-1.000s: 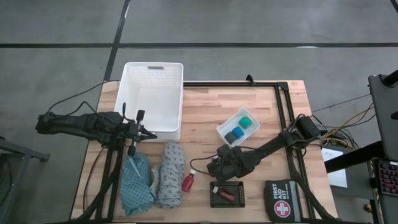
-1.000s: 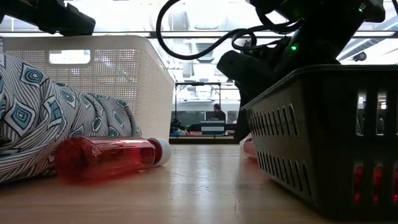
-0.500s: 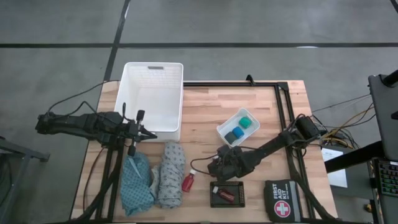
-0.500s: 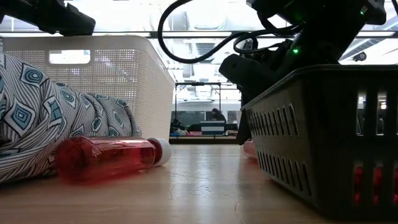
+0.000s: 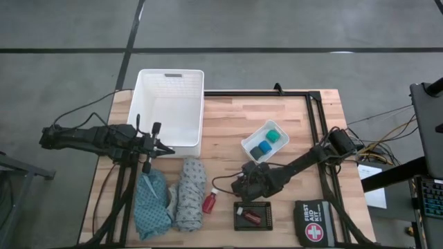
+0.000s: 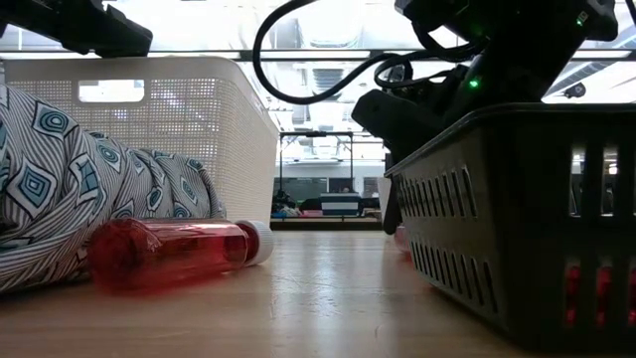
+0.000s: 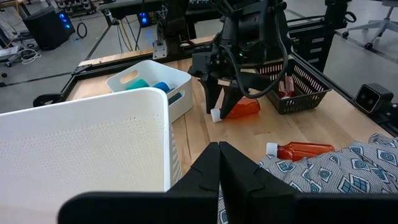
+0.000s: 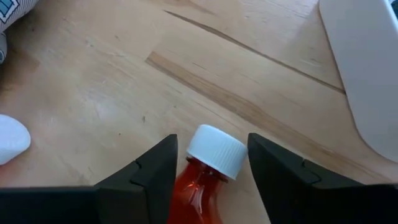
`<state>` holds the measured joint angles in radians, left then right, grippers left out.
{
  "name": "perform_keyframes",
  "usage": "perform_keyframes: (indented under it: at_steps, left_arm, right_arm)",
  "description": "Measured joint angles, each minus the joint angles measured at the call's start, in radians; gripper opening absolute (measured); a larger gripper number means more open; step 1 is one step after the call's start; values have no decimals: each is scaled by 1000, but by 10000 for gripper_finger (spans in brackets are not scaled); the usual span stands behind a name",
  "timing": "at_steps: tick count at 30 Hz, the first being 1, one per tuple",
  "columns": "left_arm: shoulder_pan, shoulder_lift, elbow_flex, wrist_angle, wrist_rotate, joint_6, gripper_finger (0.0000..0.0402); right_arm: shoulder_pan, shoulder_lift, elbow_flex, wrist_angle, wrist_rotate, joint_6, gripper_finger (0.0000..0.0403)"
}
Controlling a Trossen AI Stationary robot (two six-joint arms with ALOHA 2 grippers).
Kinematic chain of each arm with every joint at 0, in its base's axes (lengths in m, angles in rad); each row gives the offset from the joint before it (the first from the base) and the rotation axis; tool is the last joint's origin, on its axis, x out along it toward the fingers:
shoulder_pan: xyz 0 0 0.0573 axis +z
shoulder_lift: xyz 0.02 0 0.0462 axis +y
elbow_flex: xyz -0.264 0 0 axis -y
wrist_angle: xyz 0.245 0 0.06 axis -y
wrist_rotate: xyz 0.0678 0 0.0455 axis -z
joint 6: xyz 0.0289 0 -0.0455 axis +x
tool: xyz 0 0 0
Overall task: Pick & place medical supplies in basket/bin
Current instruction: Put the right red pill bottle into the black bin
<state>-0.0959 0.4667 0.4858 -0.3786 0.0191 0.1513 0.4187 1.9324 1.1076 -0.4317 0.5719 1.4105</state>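
One red bottle [image 8: 202, 186] with a white cap lies on its side on the table between the fingers of my right gripper [image 8: 211, 162], near the table's middle. A second red bottle [image 5: 208, 203] lies beside the grey patterned cloth [image 5: 188, 194]. The teal cloth [image 5: 152, 207] lies to that cloth's left. A third bottle [image 5: 250, 218] lies in a black slotted tray. A blue piece [image 5: 259, 150] and a green piece [image 5: 274, 135] sit in a small white tray. The white basket [image 5: 169, 142] stands at the far left. My left gripper [image 5: 165, 149] hovers shut by its near corner. My right gripper has one finger on each side of the bottle's neck end [image 8: 186, 171], just behind the white cap [image 8: 214, 149]. The fingers [image 7: 214, 93] slant down onto it and lie across it. The bottle rests on its side on the wood.
The black slotted tray [image 5: 252, 207] stands just on the near side of my right gripper. A black first aid pouch [image 5: 314, 221] lies at the near right corner. The small white tray [image 5: 248, 143] stands on the far side of my right gripper. Bare wood lies between basket and tray.
In the low view, the visible finger of my right gripper has moved in a little across the bottle's red end. The arm has stayed in place and the bottle has not moved.
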Motion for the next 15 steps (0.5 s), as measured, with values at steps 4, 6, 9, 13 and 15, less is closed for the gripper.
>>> perform_keyframes:
  at_steps: [4, 6, 9, 13, 15]
  left_arm:
    - [0, 0, 0, 0, 0, 0, 6]
    - [0, 0, 0, 0, 0, 0, 6]
    - [0, 0, 0, 0, 0, 0, 6]
    - [0, 0, 0, 0, 0, 0, 6]
    - [0, 0, 0, 0, 0, 0, 6]
  right_arm:
    - [0, 0, -1, -3, 0, 2, 164]
    - [0, 0, -1, -2, 0, 6, 154]
    - [-2, 0, -1, 2, -1, 8, 143]
    - [-2, 0, -1, 1, 0, 8, 140]
    - [-2, 0, -1, 1, 0, 8, 139]
